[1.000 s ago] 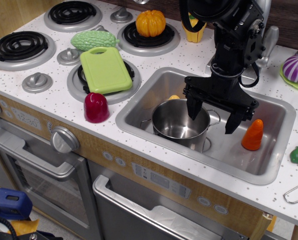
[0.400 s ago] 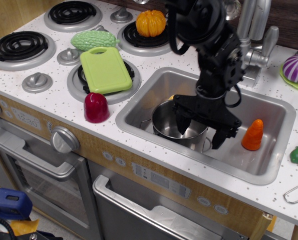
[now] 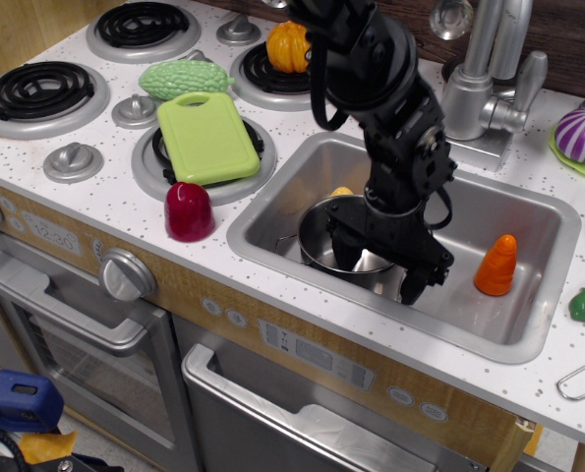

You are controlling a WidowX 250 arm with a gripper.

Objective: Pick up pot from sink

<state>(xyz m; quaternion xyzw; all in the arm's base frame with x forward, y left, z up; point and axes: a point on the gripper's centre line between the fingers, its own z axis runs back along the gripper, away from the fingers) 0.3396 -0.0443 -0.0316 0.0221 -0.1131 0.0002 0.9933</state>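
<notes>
The small shiny steel pot stands upright in the left part of the steel sink, and the arm hides its right half. My black gripper is low in the sink with its jaws spread. One finger reaches inside the pot and the other finger hangs outside its right wall, so they straddle the rim. The jaws are open and hold nothing.
An orange carrot stands in the sink's right part. A yellow item peeks out behind the pot. The faucet rises behind the sink. A red piece, a green cutting board, a green gourd and an orange pumpkin lie on the stove side.
My gripper has moved left and down, from above the pot's right side to straddling its right rim. The pot and the carrot have not moved.
</notes>
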